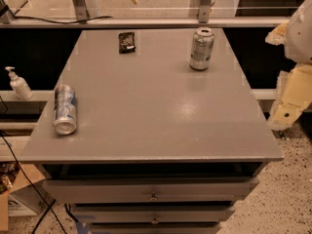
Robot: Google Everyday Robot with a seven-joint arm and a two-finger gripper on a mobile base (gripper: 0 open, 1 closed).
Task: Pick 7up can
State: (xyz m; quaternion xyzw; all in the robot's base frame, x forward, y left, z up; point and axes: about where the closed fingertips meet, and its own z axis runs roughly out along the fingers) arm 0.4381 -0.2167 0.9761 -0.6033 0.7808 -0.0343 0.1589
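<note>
The 7up can (201,48) is silver-grey with faint green markings and a silver pull-tab top. It stands upright on the grey table top (156,111), at the far right near the back edge. Part of my arm (295,67), white with cream-coloured covers, shows at the right edge of the camera view, beside the table and well to the right of the can. My gripper itself is in view, and nothing touches the can.
A silver can with blue markings (65,109) lies on its side near the table's left edge. A small black packet (126,41) lies at the back. A pump bottle (18,84) stands on a ledge to the left. Drawers (153,191) sit below the top.
</note>
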